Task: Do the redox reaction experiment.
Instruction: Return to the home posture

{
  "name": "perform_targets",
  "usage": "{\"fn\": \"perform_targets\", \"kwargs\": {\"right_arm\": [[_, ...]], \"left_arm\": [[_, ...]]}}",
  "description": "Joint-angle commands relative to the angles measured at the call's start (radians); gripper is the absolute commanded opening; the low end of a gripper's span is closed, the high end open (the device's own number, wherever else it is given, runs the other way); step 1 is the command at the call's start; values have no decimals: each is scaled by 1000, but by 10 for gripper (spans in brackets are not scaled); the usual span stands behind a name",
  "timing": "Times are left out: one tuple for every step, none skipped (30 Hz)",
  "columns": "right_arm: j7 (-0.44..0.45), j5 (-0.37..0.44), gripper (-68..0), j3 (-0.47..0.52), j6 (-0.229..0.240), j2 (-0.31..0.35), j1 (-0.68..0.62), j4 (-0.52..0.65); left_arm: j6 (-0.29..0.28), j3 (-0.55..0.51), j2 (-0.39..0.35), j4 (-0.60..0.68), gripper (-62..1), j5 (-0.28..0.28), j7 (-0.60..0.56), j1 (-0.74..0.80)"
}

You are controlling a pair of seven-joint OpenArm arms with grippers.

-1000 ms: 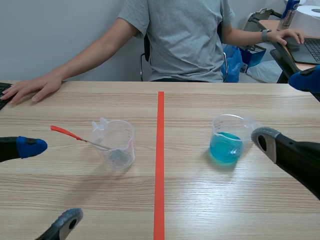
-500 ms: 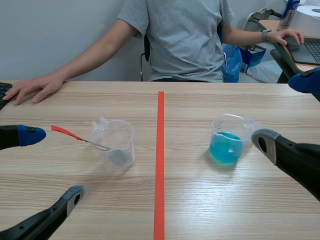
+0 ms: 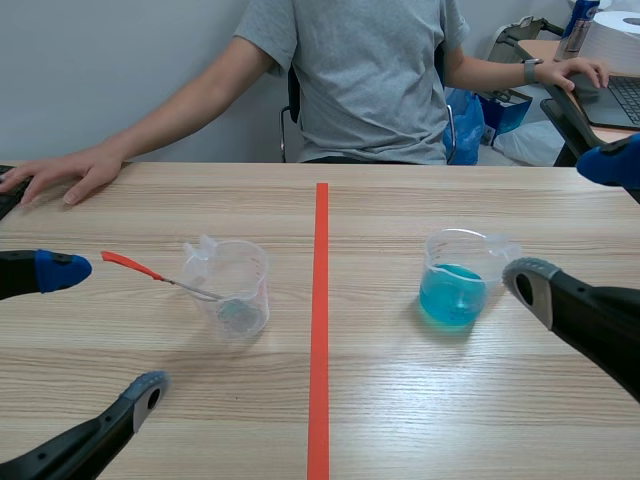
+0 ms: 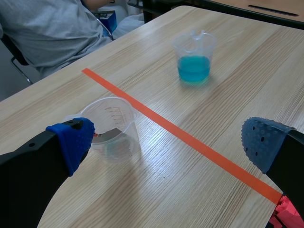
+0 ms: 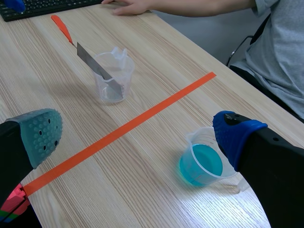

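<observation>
Our L gripper and R gripper gape empty, clear beaker and blue-liquid beaker ahead resp. (staged for grabbing, we reckon).

Grey-shirted person; black keyboard; blue bag behind.

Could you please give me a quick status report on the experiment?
Left pincer open, right pincer open, both empty. Red-handled blade rests in clear cup; blue-liquid cup upright. Person's hand on far edge, apart from cups.
</observation>
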Motion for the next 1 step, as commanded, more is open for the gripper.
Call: {"fn": "perform_targets", "kwargs": {"right_arm": [[11,15,4,2,-4,2,11,4]], "left_arm": [[2,7,8,21,14,0,-14,5]]}}
